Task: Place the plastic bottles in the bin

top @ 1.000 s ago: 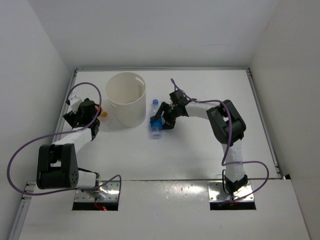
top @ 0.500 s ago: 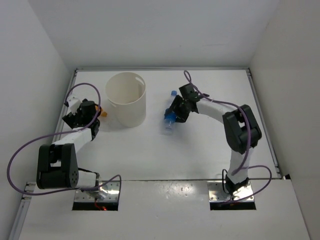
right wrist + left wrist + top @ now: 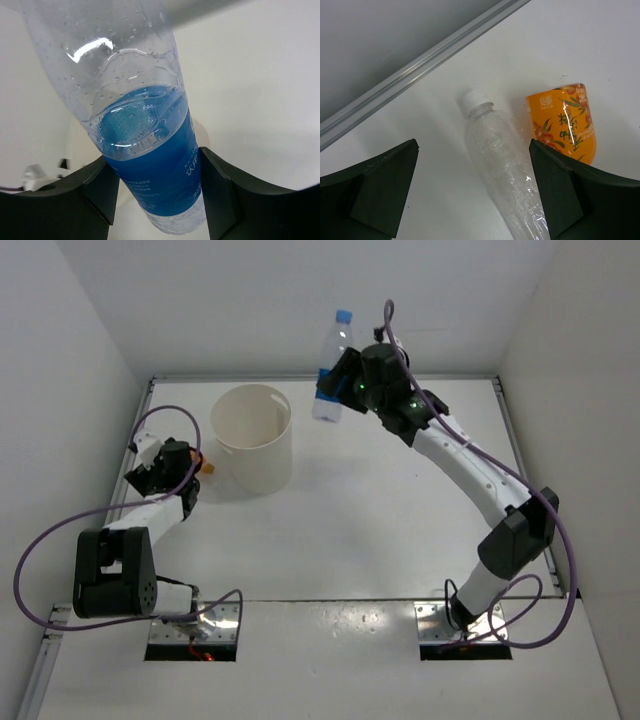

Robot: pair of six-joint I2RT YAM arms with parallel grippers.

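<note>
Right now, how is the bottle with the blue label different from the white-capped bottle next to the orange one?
The blue-label bottle is up in the air, roughly upright, clamped in the right gripper; the white-capped bottle lies flat on the table, ungripped, under the open left gripper. The blue-label bottle has a blue cap; the white-capped bottle shows no label. Both are clear plastic, and neither is in the bin.

Blue-capped, blue-labelled clear plastic bottle (image 3: 333,360) upright in my right tool (image 3: 337,383), near cream round plastic bin (image 3: 255,455). White-capped clear bottle (image 3: 500,155), orange bottle (image 3: 564,125) lying side by side.
</note>
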